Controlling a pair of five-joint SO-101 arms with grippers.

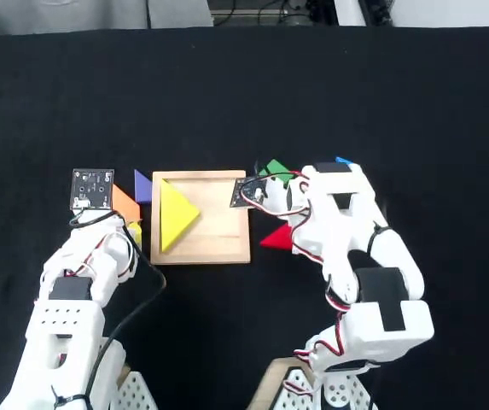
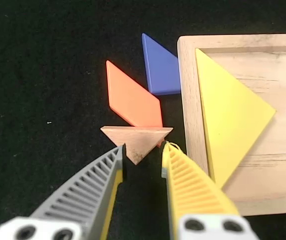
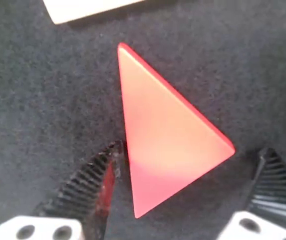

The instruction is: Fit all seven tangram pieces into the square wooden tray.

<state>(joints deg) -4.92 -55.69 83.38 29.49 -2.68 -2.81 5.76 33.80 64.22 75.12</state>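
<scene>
Red triangle [image 3: 167,145] lies flat on the black cloth [image 1: 244,102], just right of the wooden tray [image 1: 201,255] near its near corner, directly under the right gripper [image 3: 190,150]. The jaws stand spread and straddle it: one finger sits just beside a straight edge, the other apart from the opposite corner. That arm folds steeply down over it. Left of the tray, the left gripper [image 2: 143,146], only partly open, holds a bare wooden triangle [image 2: 137,140] beside the orange parallelogram [image 2: 133,97].
</scene>
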